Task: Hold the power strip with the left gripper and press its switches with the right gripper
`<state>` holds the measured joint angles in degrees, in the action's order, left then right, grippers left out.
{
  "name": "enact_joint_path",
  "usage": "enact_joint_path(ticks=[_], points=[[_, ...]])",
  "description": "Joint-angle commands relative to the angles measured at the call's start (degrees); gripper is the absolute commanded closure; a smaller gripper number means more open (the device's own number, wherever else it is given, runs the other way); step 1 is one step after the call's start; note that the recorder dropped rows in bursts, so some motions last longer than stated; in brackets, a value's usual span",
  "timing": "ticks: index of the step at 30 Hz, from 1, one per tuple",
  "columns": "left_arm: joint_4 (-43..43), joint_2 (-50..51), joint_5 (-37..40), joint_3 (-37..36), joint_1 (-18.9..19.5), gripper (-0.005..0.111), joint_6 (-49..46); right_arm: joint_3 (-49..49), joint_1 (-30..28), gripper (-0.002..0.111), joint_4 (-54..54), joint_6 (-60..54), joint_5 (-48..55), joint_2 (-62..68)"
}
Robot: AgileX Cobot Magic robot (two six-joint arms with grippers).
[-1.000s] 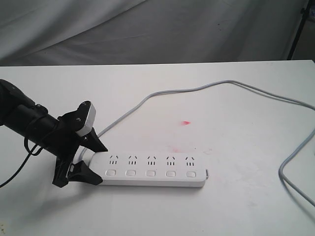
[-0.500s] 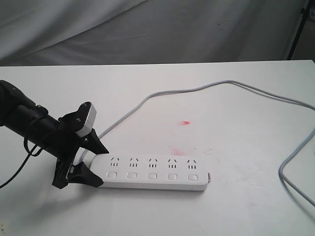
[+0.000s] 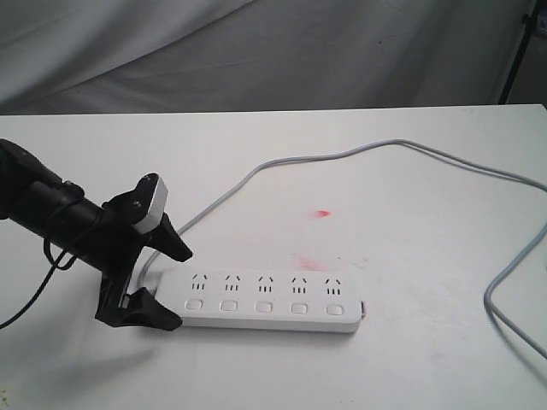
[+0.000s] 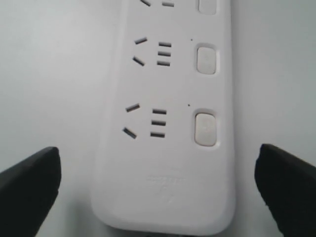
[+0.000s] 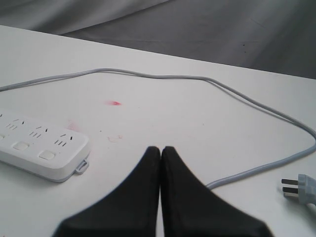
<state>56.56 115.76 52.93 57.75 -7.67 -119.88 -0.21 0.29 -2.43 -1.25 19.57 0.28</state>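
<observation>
The white power strip point(image 3: 267, 288) lies flat on the table, its row of switches point(image 3: 265, 307) along the near side. My left gripper point(image 3: 171, 284) is open, one black finger on each side of the strip's left end, neither clearly touching it. In the left wrist view the strip's rounded end point(image 4: 165, 177) and two switches point(image 4: 205, 129) lie between the spread fingers point(image 4: 29, 182). My right gripper point(image 5: 160, 150) is shut on nothing, hovering off the strip's far end point(image 5: 44, 148); it is out of the exterior view.
The grey cord point(image 3: 342, 155) loops from the strip's left end across the back of the table and down the right side, ending in a plug point(image 5: 298, 187). A red stain point(image 3: 322, 213) marks the tabletop point(image 3: 410, 342). Grey cloth point(image 3: 256, 51) hangs behind.
The left gripper's jaws have spread fully open, staying at the strip's left end. The strip has shifted slightly to the right.
</observation>
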Motion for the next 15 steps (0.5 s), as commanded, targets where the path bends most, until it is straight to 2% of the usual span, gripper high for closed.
enact_joint_path(ticks=[1,5,8,9,15], points=[[1.21,-0.63,0.81,-0.09,-0.33,0.002,0.28,0.21,-0.29,0.108,0.10,-0.05,-0.10,-0.28],[1.21,-2.36,0.81,-0.09,-0.33,0.003,1.27,0.21,-0.29,0.108,0.10,-0.05,-0.10,-0.28],[1.21,-4.42,0.92,-0.09,-0.33,0.012,1.44,0.21,-0.29,0.108,0.10,-0.05,-0.10,-0.28],[1.21,-5.09,0.92,-0.09,-0.33,0.017,1.44,0.21,-0.29,0.108,0.10,-0.05,-0.10,-0.28],[1.21,-11.17,1.03,-0.09,-0.33,0.071,1.65,0.21,-0.29,0.108,0.10,-0.05,-0.10,-0.28]])
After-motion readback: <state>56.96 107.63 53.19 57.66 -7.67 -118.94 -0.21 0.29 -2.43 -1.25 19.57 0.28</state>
